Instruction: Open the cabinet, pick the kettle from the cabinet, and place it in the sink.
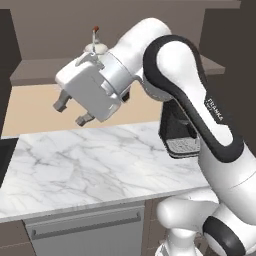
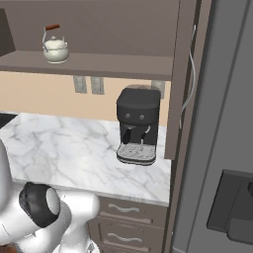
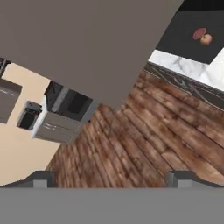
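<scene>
Cream-white squat kettle (image 2: pixel 55 50), thin reddish-orange arched handle, on brown shelf (image 2: pixel 113 64).

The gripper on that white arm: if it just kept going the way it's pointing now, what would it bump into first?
Probably the open cabinet door. The hand view looks along the open gripper at that flat brown panel, with wooden floor far beyond. How near the door is, I cannot tell.
</scene>
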